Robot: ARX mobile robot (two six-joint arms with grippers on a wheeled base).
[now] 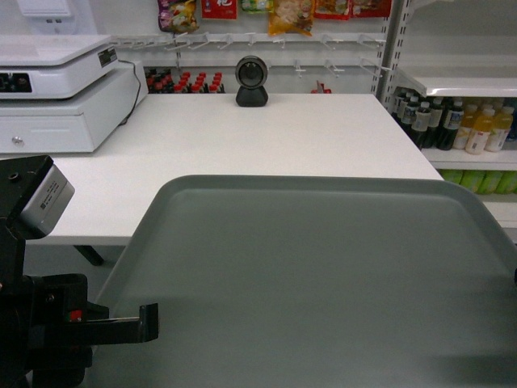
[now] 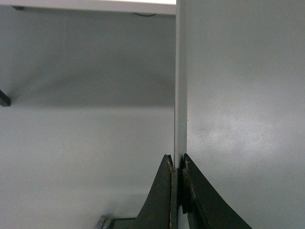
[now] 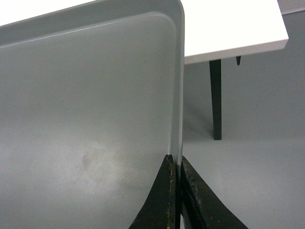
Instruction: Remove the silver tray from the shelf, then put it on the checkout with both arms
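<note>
The silver tray (image 1: 323, 275) is a big grey-green slab held in the air, its far edge overlapping the near edge of the white checkout (image 1: 266, 129). My left gripper (image 1: 149, 323) pinches the tray's left rim. In the left wrist view that gripper (image 2: 178, 164) is shut on the thin rim, with the tray (image 2: 238, 119) to its right. My right gripper (image 3: 178, 164) is shut on the tray's right rim, and the tray (image 3: 86, 119) spreads to the left. The right gripper is out of the head view. The shelf (image 1: 460, 81) stands at the right.
A black round scanner (image 1: 252, 81) stands at the back of the checkout. A white cash register (image 1: 48, 89) occupies its left end. Bottles (image 1: 477, 125) fill the rack under the shelf board. A black counter leg (image 3: 215, 95) and grey floor (image 3: 257, 181) lie below the tray.
</note>
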